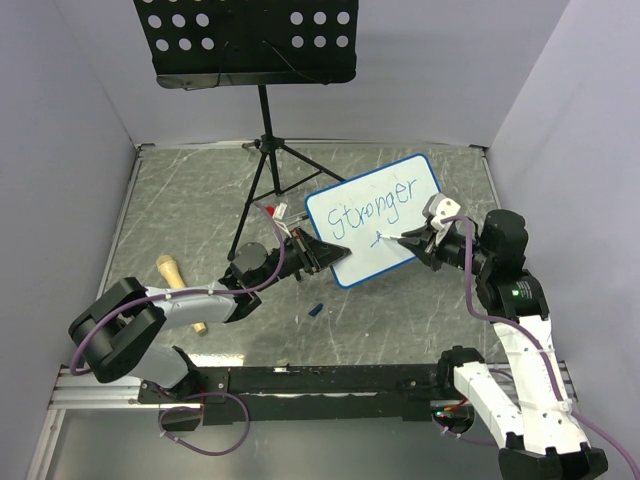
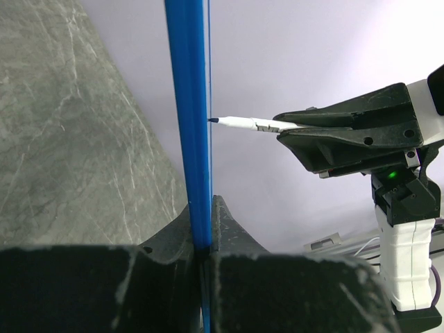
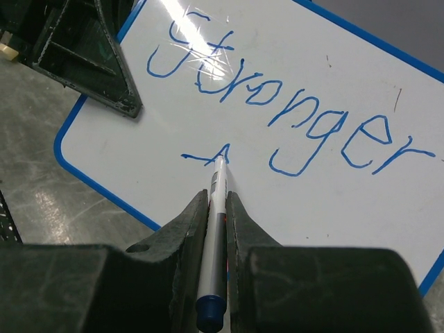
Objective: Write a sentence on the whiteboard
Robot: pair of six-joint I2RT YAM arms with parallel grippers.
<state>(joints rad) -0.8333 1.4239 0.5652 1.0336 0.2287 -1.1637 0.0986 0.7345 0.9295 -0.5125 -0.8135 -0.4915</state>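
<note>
Blue-framed whiteboard [image 1: 375, 215] clamped in left claw [image 1: 318, 253]; right claw [image 1: 415, 240] pinches marker [image 3: 218, 179], tip touching it.

Left arm of black cylindrical joints and white link shell [image 1: 185, 303]; right arm of white moulded shells and black joints [image 1: 515, 345]. Each trails a purple cable [image 1: 468, 280]. Green indicator light [image 2: 393, 174] sits on the right wrist. Left gripper [image 2: 202, 208] and right gripper [image 3: 217, 201] have matt black, wedge-shaped, scuffed fingers.

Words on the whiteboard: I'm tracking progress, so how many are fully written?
1: "Stronger", along the whiteboard's upper line. Below it is only a short stroke at the marker tip.
</note>
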